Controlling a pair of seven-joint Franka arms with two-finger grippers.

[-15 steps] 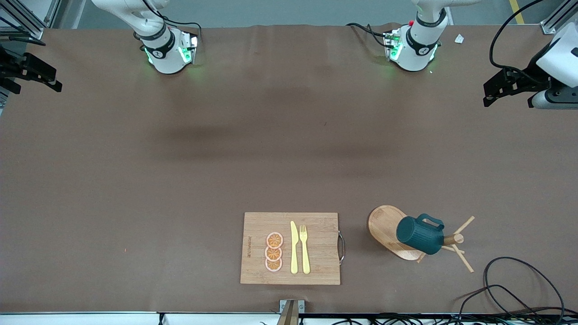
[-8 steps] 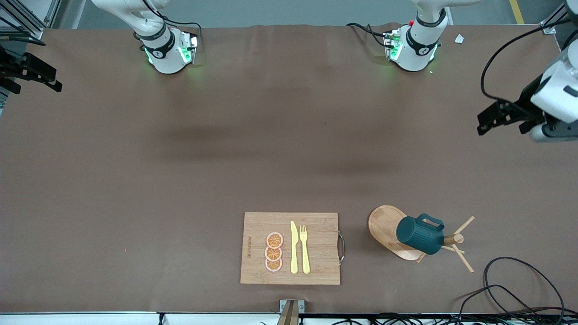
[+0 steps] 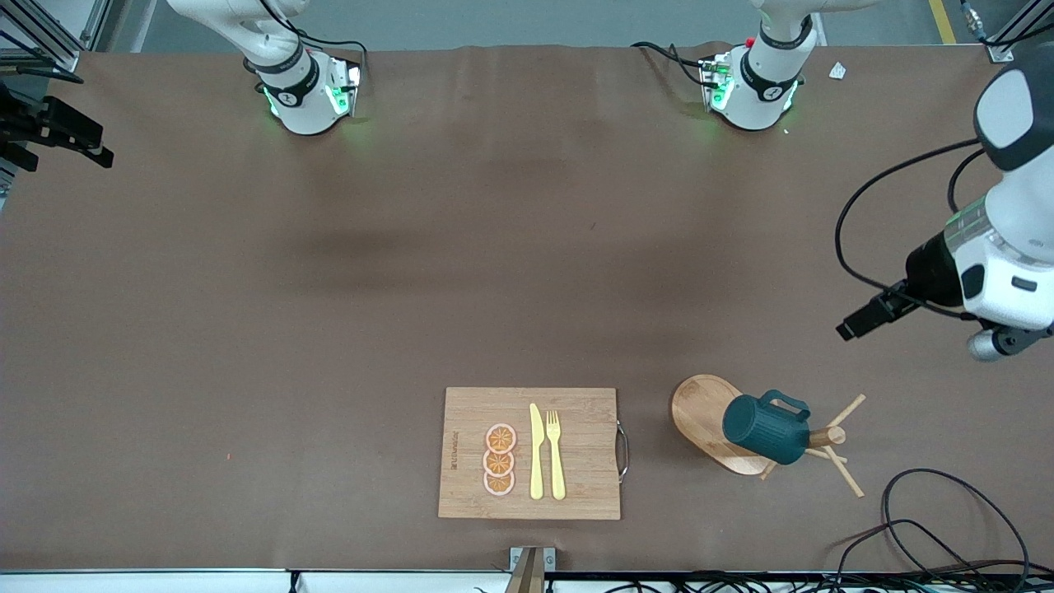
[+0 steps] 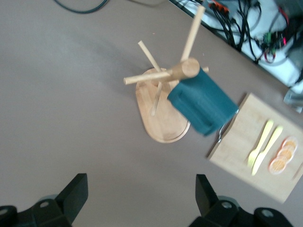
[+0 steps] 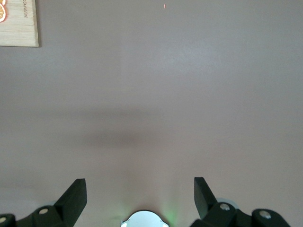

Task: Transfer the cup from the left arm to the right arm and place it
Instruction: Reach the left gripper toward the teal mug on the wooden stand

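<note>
Cup [image 3: 766, 429] hangs on the rack [image 3: 745, 424], tipped sideways over the oval base, handle up toward the bases, near the front edge of the desk [image 3: 329, 329] at the left arm's end. Probably slung over a peg, which would explain the tilt; exact contact is hidden by its body. Dark teal, ribbed sides, matte look, one loop handle; inside not visible. In the left wrist view the cup [image 4: 202, 106] sits just under the thick central post tip, thin pegs sticking out around it. Rack is light wood: flat oval base, round dowels angled out like spokes. Left pincer [image 4: 142, 201] is up in the air over bare desk between its base and the rack, fingers spread wide, nothing between them, camera aimed at the rack, so this reads as the approach to lift the cup off. In the front view the left pincer [image 3: 856, 319] shows as a dark tip on the white wrist. Right pincer [image 5: 140, 198] is also released and empty, waiting over bare desk at the right arm's end; in the front view the right pincer [image 3: 62, 132] shows at the frame edge. Beside the rack, toward the right arm's end, a bamboo board [image 3: 469, 412] with a metal handle carries three orange slices [image 3: 499, 459], a yellow knife [image 3: 536, 453] and fork [image 3: 556, 453], flat and plastic-looking. Brown desk cover is smooth, faintly creased. Black cable [image 3: 947, 527] loops near the corner.
</note>
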